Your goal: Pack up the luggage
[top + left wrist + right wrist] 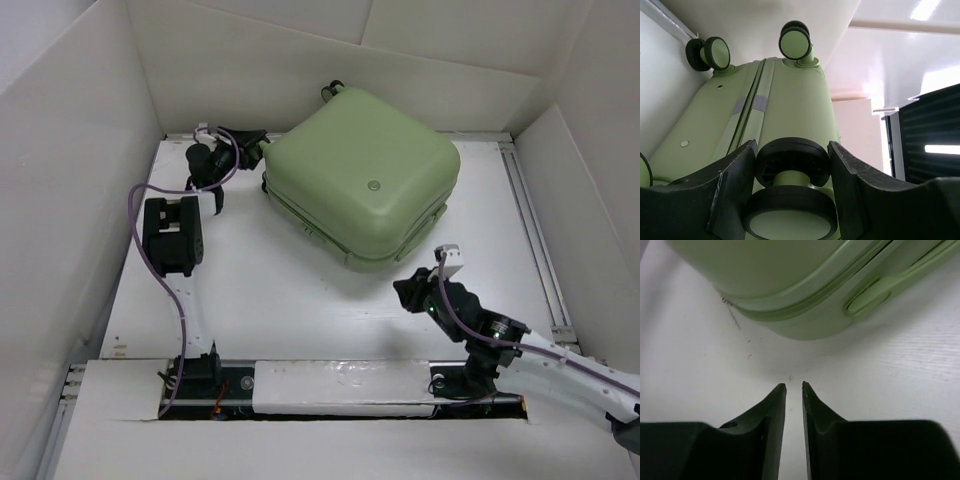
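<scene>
The luggage (360, 185) is a pale sage-green hard-shell suitcase, lying closed and flat at the back of the table with its round green badge (374, 185) facing up. My left gripper (250, 150) is at its left corner. In the left wrist view the luggage (785, 100) stretches away, and the left gripper (792, 145) has both fingers pressed on a black-and-green wheel (792, 160). My right gripper (405, 293) hovers low in front of the luggage's near right corner. In the right wrist view the gripper (794, 385) shows a narrow gap, holding nothing, short of the luggage (790, 285).
White walls box in the table on three sides. A metal rail (535, 230) runs along the right edge. Two more wheels (795, 42) stand at the luggage's far end. A zip pull (729, 307) and a side handle (875, 292) face the right gripper.
</scene>
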{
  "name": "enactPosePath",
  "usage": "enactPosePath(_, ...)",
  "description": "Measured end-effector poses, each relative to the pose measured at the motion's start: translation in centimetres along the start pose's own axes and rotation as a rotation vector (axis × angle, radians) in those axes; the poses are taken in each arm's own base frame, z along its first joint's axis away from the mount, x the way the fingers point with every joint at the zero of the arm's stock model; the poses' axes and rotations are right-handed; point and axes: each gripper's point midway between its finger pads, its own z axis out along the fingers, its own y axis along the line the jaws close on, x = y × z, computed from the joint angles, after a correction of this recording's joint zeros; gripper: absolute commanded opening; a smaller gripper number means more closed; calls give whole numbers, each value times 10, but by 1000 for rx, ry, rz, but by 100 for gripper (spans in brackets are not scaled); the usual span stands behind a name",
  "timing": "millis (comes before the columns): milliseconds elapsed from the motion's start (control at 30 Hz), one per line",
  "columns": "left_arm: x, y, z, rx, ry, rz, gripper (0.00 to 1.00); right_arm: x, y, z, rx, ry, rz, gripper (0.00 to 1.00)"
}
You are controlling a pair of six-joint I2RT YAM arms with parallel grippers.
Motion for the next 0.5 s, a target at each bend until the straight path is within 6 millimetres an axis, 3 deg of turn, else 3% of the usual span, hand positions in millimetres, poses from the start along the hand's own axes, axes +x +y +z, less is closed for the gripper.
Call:
enactPosePath(100,-1,0,-5,17,-6,15,0,-15,-11,16,58,-1,-22,12)
enactPosePath(233,5,5,-32,3,-44,23,0,-32,-28,38,101,22,-36,9)
enactPosePath(500,34,1,-129,-60,-181,71,0,-61,-53,72,104,163,-74,9)
